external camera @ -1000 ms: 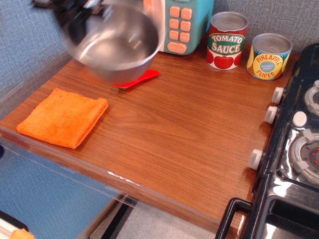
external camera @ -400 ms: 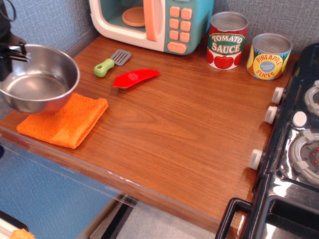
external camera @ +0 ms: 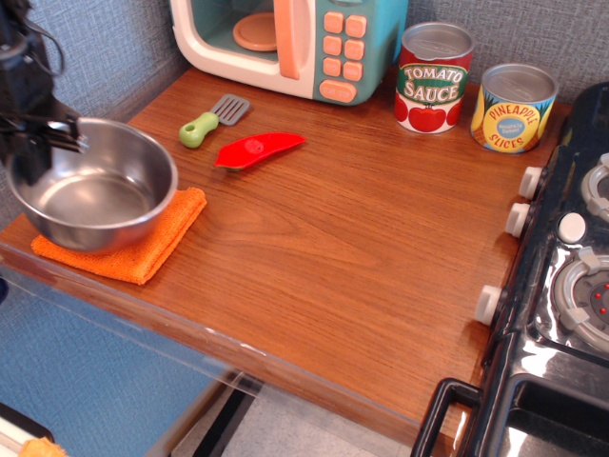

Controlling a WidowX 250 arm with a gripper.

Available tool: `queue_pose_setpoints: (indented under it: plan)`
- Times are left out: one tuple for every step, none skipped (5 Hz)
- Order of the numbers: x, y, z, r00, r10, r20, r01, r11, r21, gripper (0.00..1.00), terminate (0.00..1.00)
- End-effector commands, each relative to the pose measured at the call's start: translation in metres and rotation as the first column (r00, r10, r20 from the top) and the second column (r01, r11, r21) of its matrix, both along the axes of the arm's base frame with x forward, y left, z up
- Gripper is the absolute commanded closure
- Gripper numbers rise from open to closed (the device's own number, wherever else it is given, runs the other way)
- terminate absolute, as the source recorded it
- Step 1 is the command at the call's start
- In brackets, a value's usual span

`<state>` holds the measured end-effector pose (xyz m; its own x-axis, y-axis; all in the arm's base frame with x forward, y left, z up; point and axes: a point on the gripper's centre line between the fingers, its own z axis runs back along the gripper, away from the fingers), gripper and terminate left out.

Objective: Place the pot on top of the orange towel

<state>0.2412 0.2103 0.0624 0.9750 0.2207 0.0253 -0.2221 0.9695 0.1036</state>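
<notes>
The shiny steel pot (external camera: 95,186) is over the orange towel (external camera: 157,243) at the front left of the wooden counter, covering most of the cloth. I cannot tell if it rests on the towel or hangs just above it. My black gripper (external camera: 43,138) comes down from the upper left and is shut on the pot's left rim, one finger inside the rim and one outside.
A green-handled spatula (external camera: 211,119) and a red scraper (external camera: 259,149) lie behind the towel. A toy microwave (external camera: 285,43) stands at the back, with a tomato sauce can (external camera: 434,78) and pineapple can (external camera: 513,108) to its right. A stove (external camera: 571,286) flanks the right edge.
The pot came from high near the microwave down and left, then shifted right and lower until it sits over the towel, still in the gripper.
</notes>
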Motion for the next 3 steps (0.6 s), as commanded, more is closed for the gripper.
queue_pose_setpoints:
  plan:
    - [0.006, -0.018, 0.029, 0.997, -0.049, 0.053, 0.045, 0.996, 0.074, 1.00, 0.00]
    - [0.005, -0.008, 0.026, 0.999, -0.013, 0.033, 0.009, 0.996, 0.092, 0.00, 0.00]
    - [0.005, -0.004, 0.027, 1.000, 0.001, 0.019, -0.003, 0.995, 0.102, 0.00, 0.00]
